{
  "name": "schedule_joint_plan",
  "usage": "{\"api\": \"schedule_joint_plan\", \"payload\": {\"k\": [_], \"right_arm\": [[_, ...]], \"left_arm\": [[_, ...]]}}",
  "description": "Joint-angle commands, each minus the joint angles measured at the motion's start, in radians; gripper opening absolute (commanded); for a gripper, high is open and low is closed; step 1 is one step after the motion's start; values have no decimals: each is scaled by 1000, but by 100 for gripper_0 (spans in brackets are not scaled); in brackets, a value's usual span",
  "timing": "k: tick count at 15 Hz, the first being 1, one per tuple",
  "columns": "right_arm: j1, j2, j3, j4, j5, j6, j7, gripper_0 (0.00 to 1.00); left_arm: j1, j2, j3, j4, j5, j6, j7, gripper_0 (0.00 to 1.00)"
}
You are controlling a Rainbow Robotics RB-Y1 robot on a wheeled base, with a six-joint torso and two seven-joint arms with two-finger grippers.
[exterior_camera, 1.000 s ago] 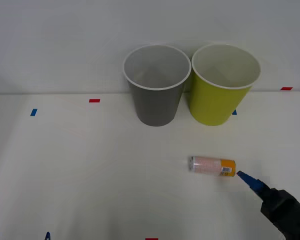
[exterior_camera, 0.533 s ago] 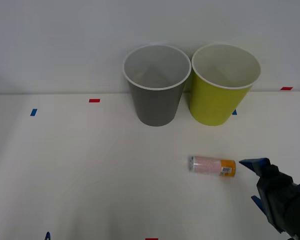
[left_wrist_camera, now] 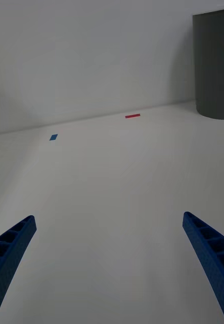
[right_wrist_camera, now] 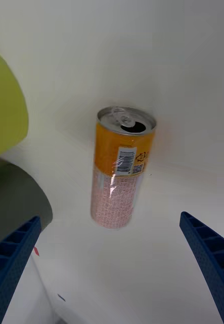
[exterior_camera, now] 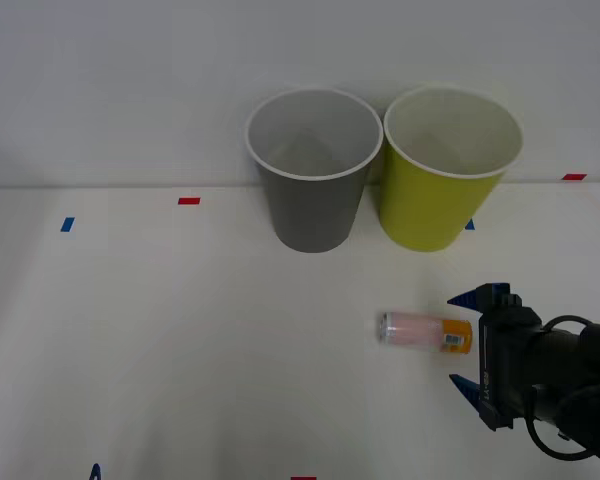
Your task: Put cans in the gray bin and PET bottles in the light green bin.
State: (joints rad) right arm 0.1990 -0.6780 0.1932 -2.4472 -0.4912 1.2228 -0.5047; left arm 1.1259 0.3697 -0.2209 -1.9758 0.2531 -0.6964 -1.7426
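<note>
A slim can (exterior_camera: 424, 331) with a pale pink body and an orange end lies on its side on the white table, right of centre. My right gripper (exterior_camera: 465, 342) is open just right of it, one finger beyond the orange end and one nearer me. In the right wrist view the can (right_wrist_camera: 121, 172) lies lengthwise between the spread fingers (right_wrist_camera: 15, 248), its opened top toward the camera. The gray bin (exterior_camera: 313, 215) and light green bin (exterior_camera: 435, 210) stand upright side by side at the back. My left gripper (exterior_camera: 40, 472) rests open at the table's near left edge.
Small tape marks dot the table: red (exterior_camera: 188, 201) and blue (exterior_camera: 67, 224) at the back left, red (exterior_camera: 573, 177) at the far right. A wall rises right behind the bins. The left wrist view catches the gray bin (left_wrist_camera: 215, 66) beyond bare tabletop.
My right gripper has swung in from the near right and turned, so its open fingers now straddle the can's orange end. The can and bins have not moved.
</note>
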Motion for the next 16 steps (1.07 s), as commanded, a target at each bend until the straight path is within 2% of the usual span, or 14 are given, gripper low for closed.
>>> {"api": "schedule_joint_plan", "payload": {"k": [1,4,7,11,16], "right_arm": [[-119,-60,75,63,-66,98,-127,94],[-216,-66,144,131,-73,100,-219,94],[-270,-81,152,191,-96,100,-227,94],[-294,-109,152,206,-121,101,-250,91],[-329,-77,149,303,-127,101,-250,91]], "left_arm": [[0,0,0,0,0,0,0,100],[0,0,0,0,0,0,0,100],[0,0,0,0,0,0,0,100],[0,0,0,0,0,0,0,100],[0,0,0,0,0,0,0,100]]}}
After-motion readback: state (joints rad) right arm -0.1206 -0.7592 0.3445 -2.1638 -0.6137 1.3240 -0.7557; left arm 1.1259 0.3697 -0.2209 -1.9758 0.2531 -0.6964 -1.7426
